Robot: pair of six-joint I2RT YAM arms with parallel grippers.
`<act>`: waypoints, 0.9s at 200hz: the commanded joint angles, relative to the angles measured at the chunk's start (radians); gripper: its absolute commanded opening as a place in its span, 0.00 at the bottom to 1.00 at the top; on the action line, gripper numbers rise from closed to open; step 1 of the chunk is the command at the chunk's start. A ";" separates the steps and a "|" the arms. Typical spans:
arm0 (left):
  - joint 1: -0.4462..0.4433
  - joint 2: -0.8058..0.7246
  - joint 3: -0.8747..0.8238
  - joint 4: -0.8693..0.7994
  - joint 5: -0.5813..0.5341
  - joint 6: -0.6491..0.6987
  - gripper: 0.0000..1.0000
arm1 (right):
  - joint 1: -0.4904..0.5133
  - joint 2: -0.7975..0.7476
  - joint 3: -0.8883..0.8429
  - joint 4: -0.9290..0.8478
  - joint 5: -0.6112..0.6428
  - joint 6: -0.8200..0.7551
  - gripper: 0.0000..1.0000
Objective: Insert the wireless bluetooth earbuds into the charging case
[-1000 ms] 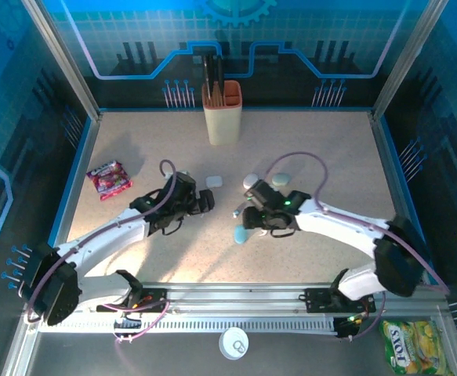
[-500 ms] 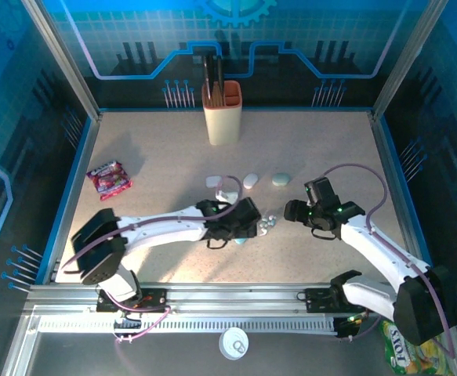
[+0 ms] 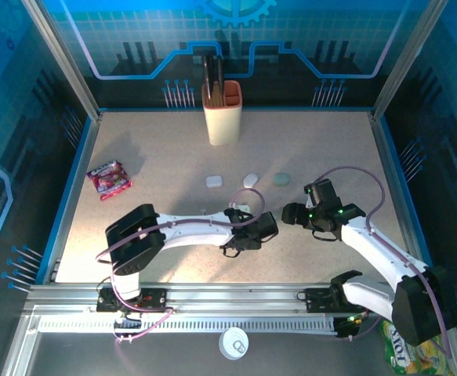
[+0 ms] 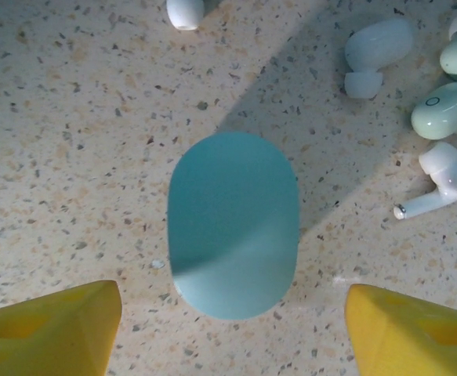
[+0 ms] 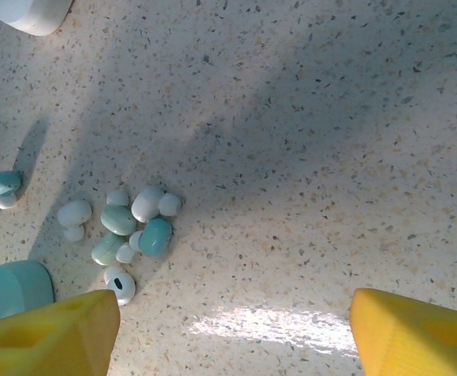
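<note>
Overhead camera looks down; wrist cameras (close, downward) share the earbuds [image 5: 118, 219].

Earbuds [image 5: 119, 219] clustered just beside case [image 4: 233, 223], both on table [image 5: 330, 157].

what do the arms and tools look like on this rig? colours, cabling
Both arms match: the left arm and right arm have white link shells with black joint housings. A thin purple cable loops alongside each. The left tool and right tool have black bodies. The wrist views show chunky yellow fingers, wedge-shaped at the tips.
</note>
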State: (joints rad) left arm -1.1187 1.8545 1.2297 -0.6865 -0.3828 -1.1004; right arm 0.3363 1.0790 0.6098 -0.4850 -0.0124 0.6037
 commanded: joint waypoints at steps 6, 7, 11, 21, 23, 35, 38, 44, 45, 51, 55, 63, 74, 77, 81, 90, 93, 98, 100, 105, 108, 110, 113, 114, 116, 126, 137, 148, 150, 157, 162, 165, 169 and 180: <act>0.011 0.043 0.040 -0.018 -0.027 0.004 0.69 | -0.015 -0.014 0.015 -0.007 -0.019 -0.032 0.78; 0.011 0.044 0.040 -0.017 -0.026 0.004 0.68 | -0.016 -0.013 0.014 -0.007 -0.018 -0.033 0.78; 0.013 0.047 0.042 -0.017 -0.025 0.005 0.67 | -0.016 -0.014 0.015 -0.008 -0.017 -0.033 0.78; 0.014 0.055 0.043 -0.015 -0.026 0.006 0.64 | -0.018 -0.017 0.014 -0.009 -0.017 -0.032 0.78; 0.014 0.056 0.042 -0.016 -0.025 0.006 0.64 | -0.019 -0.019 0.013 -0.009 -0.017 -0.033 0.78; 0.016 0.063 0.043 -0.012 -0.024 0.010 0.62 | -0.020 -0.026 0.011 -0.009 -0.018 -0.032 0.78; 0.016 0.064 0.042 -0.012 -0.024 0.009 0.61 | -0.020 -0.027 0.011 -0.008 -0.020 -0.031 0.78; 0.017 0.068 0.040 -0.009 -0.021 0.010 0.59 | -0.020 -0.031 0.009 -0.007 -0.021 -0.030 0.78; 0.017 0.069 0.040 -0.008 -0.020 0.010 0.58 | -0.020 -0.032 0.009 -0.007 -0.021 -0.030 0.78; 0.019 0.071 0.037 -0.004 -0.016 0.013 0.55 | -0.022 -0.036 0.006 -0.006 -0.025 -0.030 0.78; 0.020 0.072 0.035 0.000 -0.013 0.014 0.54 | -0.022 -0.038 0.005 -0.005 -0.028 -0.031 0.78; 0.022 0.073 0.033 0.005 -0.012 0.018 0.54 | -0.024 -0.043 0.003 -0.002 -0.039 -0.034 0.78; 0.024 0.075 0.030 0.013 -0.012 0.024 0.51 | -0.028 -0.052 -0.001 0.007 -0.064 -0.043 0.79; 0.025 0.075 0.030 0.014 -0.012 0.025 0.50 | -0.028 -0.053 -0.001 0.008 -0.072 -0.046 0.79; 0.026 0.076 0.030 0.017 -0.014 0.027 0.48 | -0.029 -0.057 -0.001 0.008 -0.079 -0.048 0.79; 0.027 0.076 0.030 0.018 -0.017 0.034 0.41 | -0.032 -0.064 0.003 0.007 -0.092 -0.050 0.79; 0.027 0.075 0.029 0.019 -0.018 0.038 0.39 | -0.032 -0.067 0.003 0.007 -0.095 -0.050 0.79; 0.027 0.074 0.031 0.018 -0.022 0.043 0.37 | -0.033 -0.071 0.005 0.005 -0.101 -0.050 0.79; 0.027 0.073 0.031 0.017 -0.023 0.045 0.35 | -0.033 -0.073 0.006 0.006 -0.105 -0.051 0.79; 0.027 0.070 0.031 0.016 -0.026 0.051 0.33 | -0.034 -0.077 0.010 0.002 -0.111 -0.053 0.79; 0.027 0.068 0.030 0.017 -0.028 0.056 0.31 | -0.035 -0.081 0.011 0.001 -0.117 -0.056 0.79; 0.027 0.065 0.031 0.018 -0.029 0.060 0.30 | -0.036 -0.082 0.012 0.001 -0.121 -0.060 0.80; 0.027 0.062 0.028 0.019 -0.033 0.066 0.30 | -0.037 -0.086 0.013 0.000 -0.128 -0.062 0.80; 0.027 0.060 0.028 0.020 -0.033 0.068 0.30 | -0.038 -0.087 0.013 0.000 -0.130 -0.063 0.81; 0.027 0.057 0.026 0.021 -0.034 0.071 0.30 | -0.038 -0.089 0.013 0.001 -0.134 -0.064 0.81; 0.027 0.039 0.014 0.037 -0.043 0.097 0.30 | -0.046 -0.100 0.017 -0.001 -0.150 -0.059 0.84; 0.025 0.004 -0.016 0.084 -0.050 0.152 0.31 | -0.059 -0.108 0.024 -0.008 -0.168 -0.045 0.85; 0.026 -0.053 -0.061 0.142 -0.058 0.214 0.31 | -0.078 -0.110 0.032 -0.013 -0.224 -0.058 0.87; 0.025 -0.063 -0.074 0.156 -0.056 0.229 0.30 | -0.082 -0.110 0.035 -0.013 -0.235 -0.060 0.87; 0.025 -0.108 -0.114 0.222 -0.032 0.308 0.27 | -0.094 -0.112 0.036 -0.011 -0.279 -0.071 0.87; 0.026 -0.138 -0.137 0.256 -0.017 0.366 0.27 | -0.106 -0.115 0.036 -0.011 -0.318 -0.076 0.87; 0.025 -0.156 -0.146 0.267 -0.015 0.398 0.27 | -0.114 -0.117 0.037 -0.015 -0.340 -0.075 0.86; 0.025 -0.179 -0.153 0.269 -0.018 0.429 0.25 | -0.124 -0.119 0.040 -0.021 -0.368 -0.074 0.86; 0.027 -0.236 -0.170 0.264 -0.032 0.514 0.24 | -0.157 -0.127 0.048 -0.046 -0.447 -0.065 0.86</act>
State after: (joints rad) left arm -1.0992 1.7657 1.1000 -0.5156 -0.4049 -0.8417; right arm 0.2401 0.9771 0.6163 -0.4866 -0.2508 0.5503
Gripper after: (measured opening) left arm 0.339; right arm 0.861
